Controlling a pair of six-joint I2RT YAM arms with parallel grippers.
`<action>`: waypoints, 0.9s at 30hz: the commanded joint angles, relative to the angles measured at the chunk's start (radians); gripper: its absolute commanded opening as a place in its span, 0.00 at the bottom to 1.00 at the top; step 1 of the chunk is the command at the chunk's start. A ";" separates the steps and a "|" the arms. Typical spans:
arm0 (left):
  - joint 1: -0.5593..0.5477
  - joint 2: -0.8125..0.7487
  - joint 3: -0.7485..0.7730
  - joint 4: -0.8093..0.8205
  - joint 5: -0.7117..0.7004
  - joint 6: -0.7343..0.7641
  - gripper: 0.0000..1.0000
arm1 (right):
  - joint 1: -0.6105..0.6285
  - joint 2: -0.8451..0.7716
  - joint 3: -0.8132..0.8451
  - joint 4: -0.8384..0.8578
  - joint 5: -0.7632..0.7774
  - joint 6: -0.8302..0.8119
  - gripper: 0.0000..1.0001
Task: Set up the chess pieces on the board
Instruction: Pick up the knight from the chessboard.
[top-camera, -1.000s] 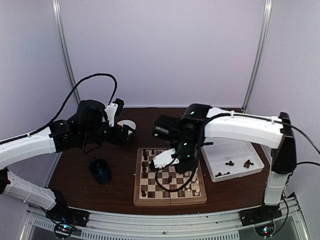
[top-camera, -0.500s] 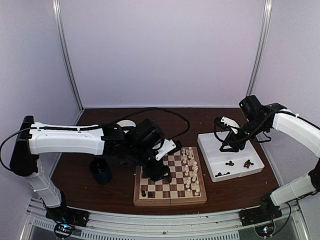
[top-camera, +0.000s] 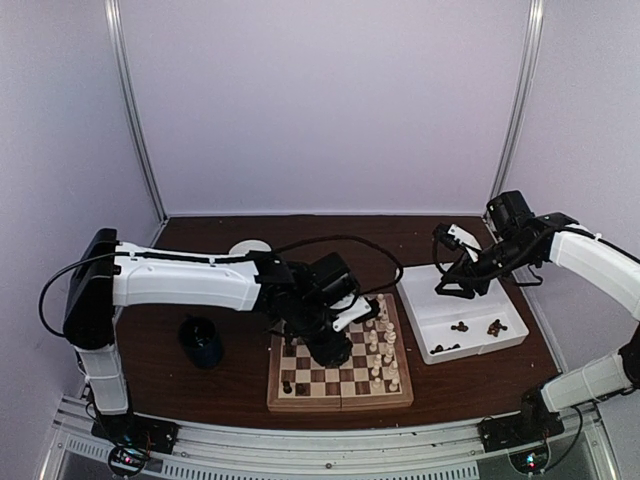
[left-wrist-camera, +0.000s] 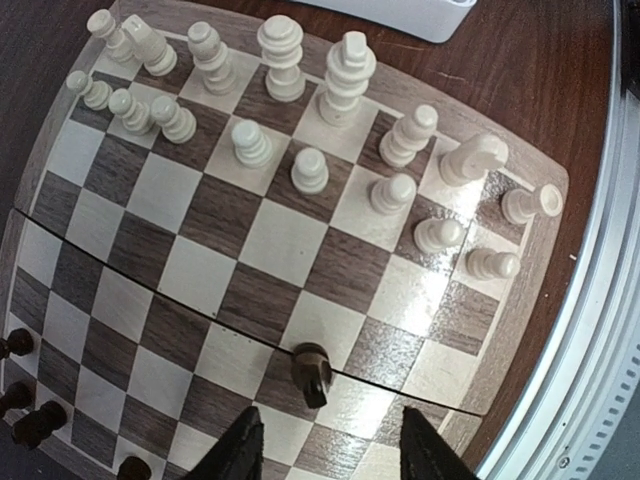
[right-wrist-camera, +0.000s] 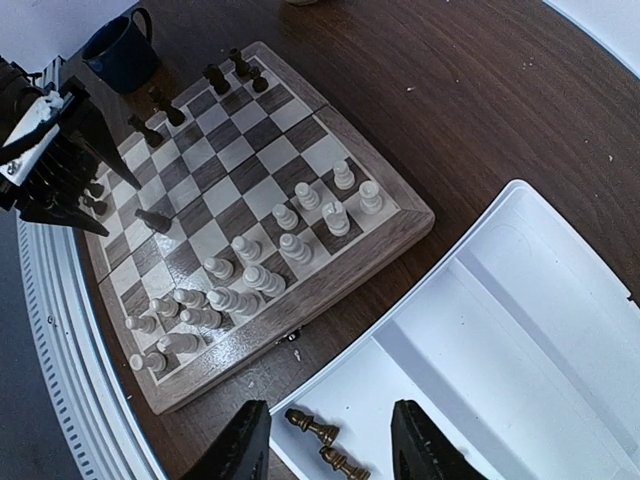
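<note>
The board (top-camera: 340, 403) lies in front of the arm bases. Cream chess pieces (left-wrist-camera: 300, 170) fill its two right-hand rows, and a few dark ones (left-wrist-camera: 40, 422) stand along its left edge. My left gripper (left-wrist-camera: 330, 450) hovers open over the board's middle (top-camera: 333, 350). One dark piece (left-wrist-camera: 312, 372) stands on the seam just ahead of its fingertips, untouched. My right gripper (right-wrist-camera: 328, 415) is open and empty above the white tray (right-wrist-camera: 520, 330), where dark pieces (right-wrist-camera: 315, 428) lie just below it. The top view shows that gripper (top-camera: 445, 285) over the tray's back part.
A dark blue cup (top-camera: 202, 342) stands left of the board, and a white round object (top-camera: 250, 247) sits at the back. More dark pieces (top-camera: 495, 326) lie in the tray's near compartment (top-camera: 470, 345). The metal rail (top-camera: 330, 440) runs along the table's near edge.
The left arm swung from the back left over the board and its jaws narrowed. The right arm left the board and moved over the tray.
</note>
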 joint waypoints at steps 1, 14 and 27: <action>0.002 0.044 0.058 -0.022 0.027 -0.019 0.43 | -0.009 -0.012 -0.014 0.024 -0.028 0.003 0.45; 0.023 0.113 0.103 -0.053 0.058 -0.046 0.12 | -0.009 -0.011 -0.018 0.021 -0.025 -0.002 0.45; 0.030 -0.065 -0.018 -0.077 -0.025 -0.068 0.00 | -0.010 -0.003 -0.018 0.020 -0.029 -0.005 0.44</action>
